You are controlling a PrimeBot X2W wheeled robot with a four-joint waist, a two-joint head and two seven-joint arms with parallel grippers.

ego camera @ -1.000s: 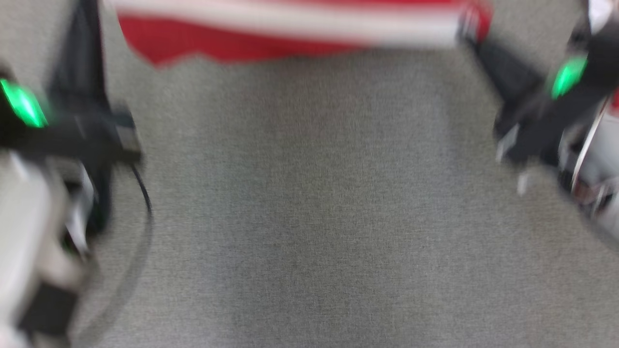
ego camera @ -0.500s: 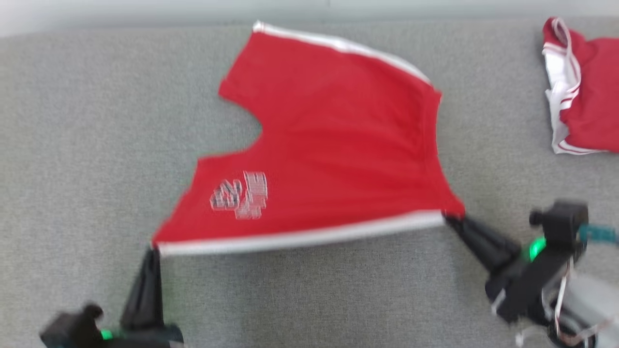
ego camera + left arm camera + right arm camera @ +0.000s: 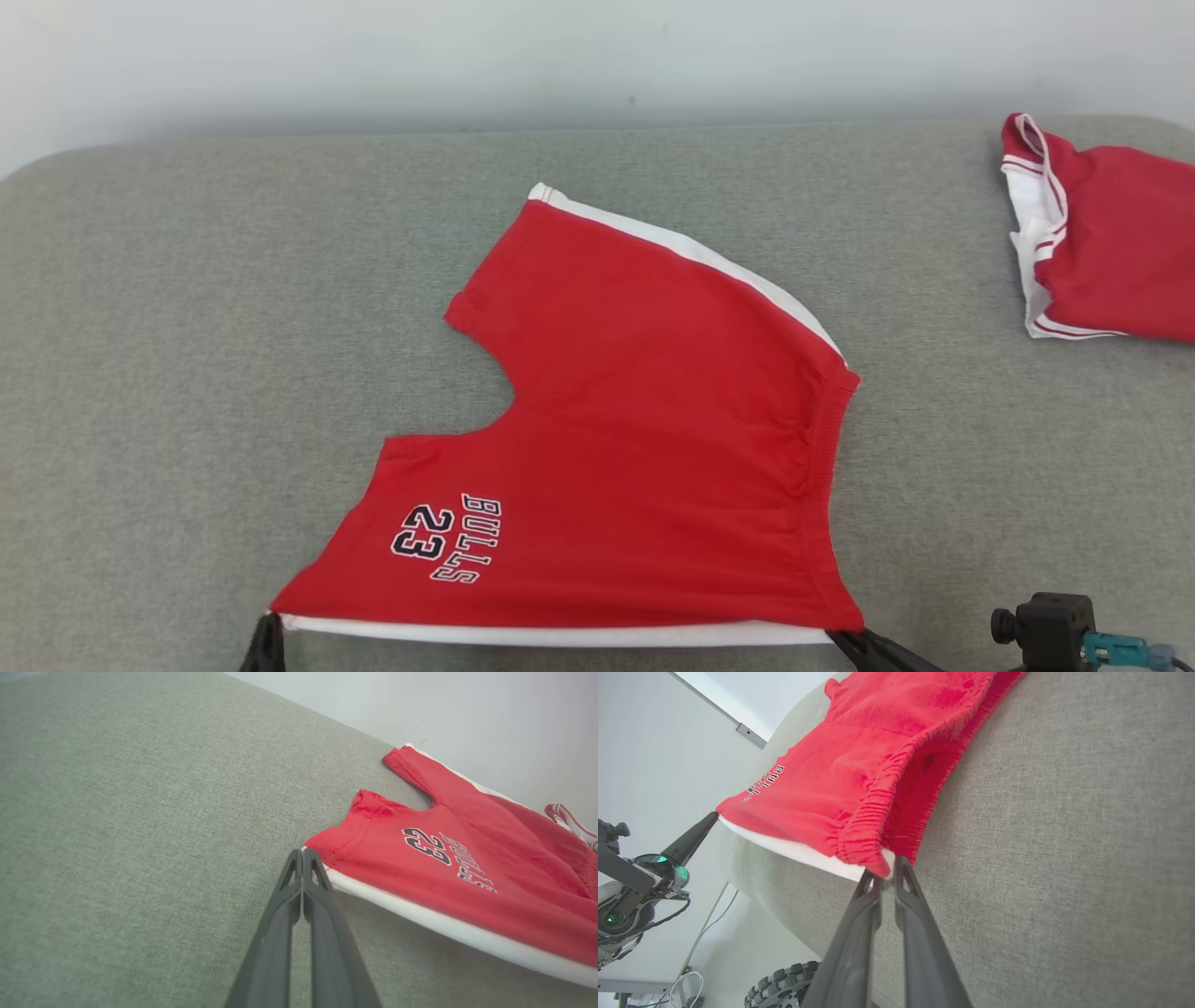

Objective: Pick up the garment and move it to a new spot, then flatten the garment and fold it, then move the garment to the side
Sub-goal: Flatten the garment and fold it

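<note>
Across the middle of the grey cushion the red shorts lie spread almost flat, legs to the left and gathered waistband to the right. Their near edge, a white side stripe, is drawn straight and looks raised a little off the fabric below. The left gripper is closed tight on the near-left hem corner, and the right gripper is pinched nearly closed on the near-right corner, where stripe and waistband meet. Another red garment sits folded at the far right, well apart. The shorts look like light, soft jersey: limp, no stiffness, so any unsupported part will likely sag and crease, and the elastic waistband will probably pucker unless kept in tension. They are neither slippery nor fragile, so a firm pinch should hold. Corners and hemmed edges are the best places to hold, since the doubled cloth gives the fingers more to bite, and two corners pulled apart keep the cloth smooth for folding.
</note>
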